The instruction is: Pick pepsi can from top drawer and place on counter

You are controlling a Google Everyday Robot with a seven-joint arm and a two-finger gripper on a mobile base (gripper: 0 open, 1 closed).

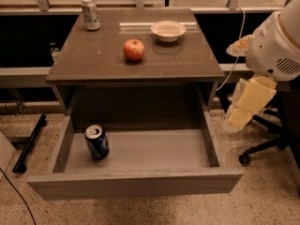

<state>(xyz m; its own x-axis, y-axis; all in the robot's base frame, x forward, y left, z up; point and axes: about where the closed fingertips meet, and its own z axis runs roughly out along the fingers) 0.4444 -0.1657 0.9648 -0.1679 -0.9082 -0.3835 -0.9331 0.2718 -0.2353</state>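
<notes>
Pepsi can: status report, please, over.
Gripper low at right, outside the top drawer. Pepsi can upright, drawer's left side. Nothing between them.

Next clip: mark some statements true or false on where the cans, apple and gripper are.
The pepsi can stands upright at the left of the open top drawer. True.
The apple lies in the drawer. False: it sits on the counter.
The gripper hangs right of the drawer, apart from the pepsi can. True.
The silver-green can sits inside the bowl. False: it stands at the counter's back left corner, apart from the bowl.
</notes>
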